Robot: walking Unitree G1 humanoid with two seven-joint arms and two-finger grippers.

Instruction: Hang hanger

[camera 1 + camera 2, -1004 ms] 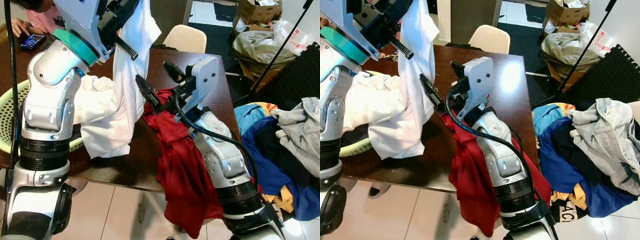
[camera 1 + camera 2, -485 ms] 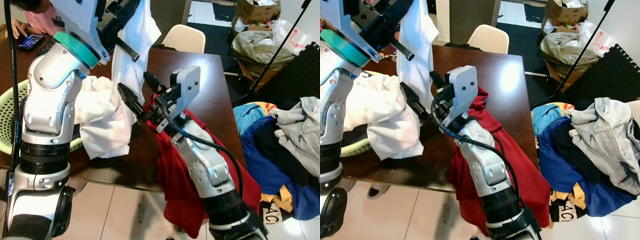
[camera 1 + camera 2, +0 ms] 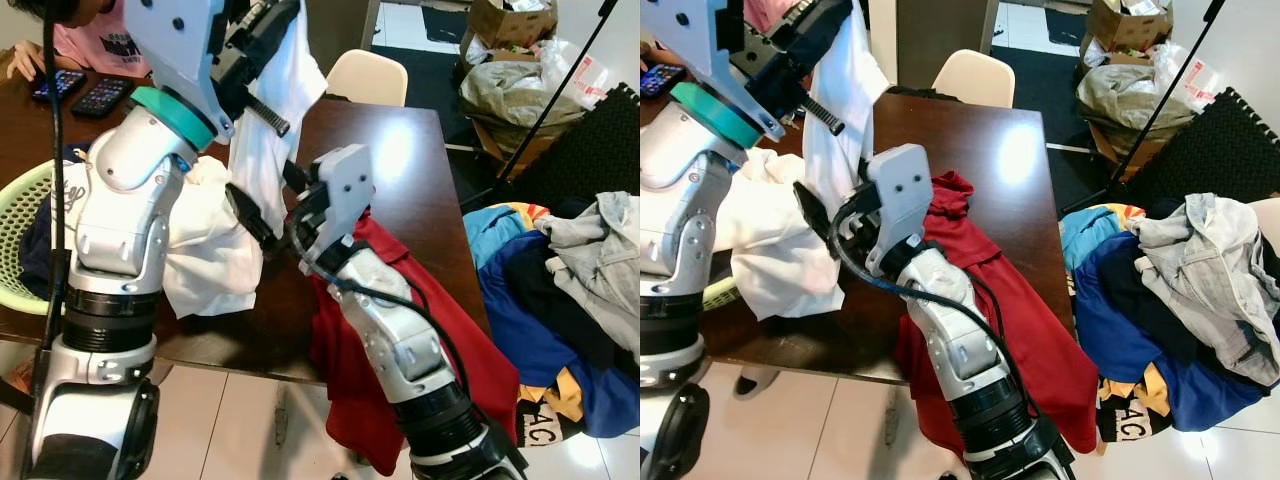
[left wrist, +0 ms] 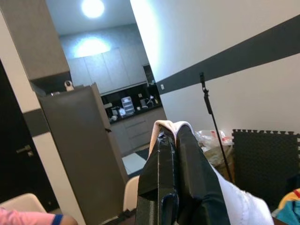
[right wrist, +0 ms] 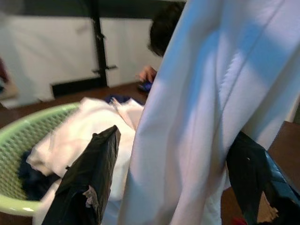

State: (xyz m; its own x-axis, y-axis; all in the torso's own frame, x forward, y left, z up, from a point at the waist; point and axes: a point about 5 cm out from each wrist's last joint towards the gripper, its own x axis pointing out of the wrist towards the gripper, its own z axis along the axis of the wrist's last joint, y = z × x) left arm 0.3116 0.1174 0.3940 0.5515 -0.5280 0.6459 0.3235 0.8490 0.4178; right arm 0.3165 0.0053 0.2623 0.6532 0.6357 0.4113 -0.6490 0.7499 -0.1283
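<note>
My left gripper (image 4: 169,137) is raised high over the table, shut on the top of a white shirt (image 3: 272,120). The shirt hangs down from it to a white heap (image 3: 205,255) on the table by the basket. My right gripper (image 5: 171,180) is open at the hanging part of the shirt, one black finger (image 5: 89,180) on each side of the cloth. In the eye view the right gripper (image 3: 268,197) sits low against the shirt. A red garment (image 3: 400,330) lies under my right arm and drapes over the table's front edge. I see no hanger.
A dark wooden table (image 3: 405,150) holds a green laundry basket (image 3: 18,215) at its left end. A person (image 3: 95,40) sits at the far left with phones. A beige chair (image 3: 365,75) stands behind. A clothes pile (image 3: 565,290) lies on a chair at right, near a stand's pole (image 3: 555,90).
My right arm has swung left across the red garment to the hanging white shirt, its open fingers now on either side of the cloth. The left gripper still holds the shirt up.
</note>
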